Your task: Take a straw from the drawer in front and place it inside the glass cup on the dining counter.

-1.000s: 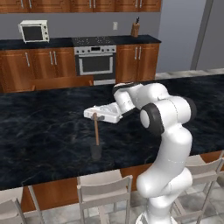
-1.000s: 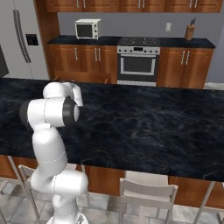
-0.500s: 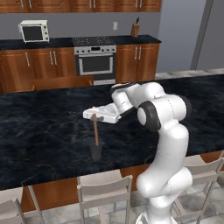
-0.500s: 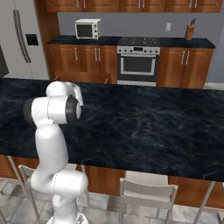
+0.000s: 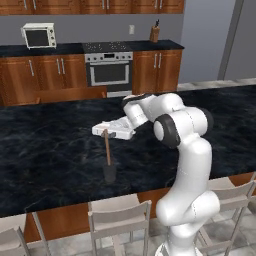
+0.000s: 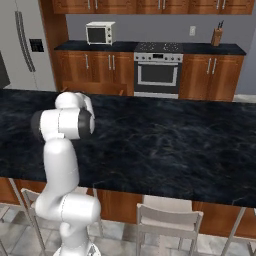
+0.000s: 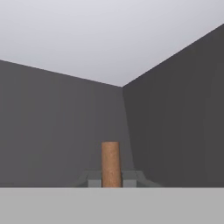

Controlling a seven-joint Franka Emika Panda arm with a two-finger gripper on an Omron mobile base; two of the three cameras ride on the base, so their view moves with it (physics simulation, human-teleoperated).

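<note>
The arm reaches out level over the black stone bench [image 5: 50, 150], which runs across the middle of the left base view from edge to edge, its near edge in the lower third of the frame above the chair backs [image 5: 117, 217]. The gripper [image 5: 106, 132] sits left of centre there, with bare stone open on every side of it. The fingers [image 7: 129, 178] are closed on the straw [image 5: 107, 149], which hangs straight down from them; in the hand view the straw [image 7: 110, 164] rises between the two tips at bottom centre. Its lower end meets the glass cup [image 5: 109, 172], a faint grey shape on the stone just below; the straw appears to reach only its rim, though the clear glass is hard to make out. At the far wall, in the upper part of the frame, stand the steel oven [image 5: 108, 71], a toaster oven [image 5: 38, 35] at upper left and a knife block [image 5: 154, 33], all well apart from the arm. In the right base view the arm's own shoulder at left of frame hides the gripper; the fridge [image 6: 22, 45] stands at upper left, cut off by the frame.
</note>
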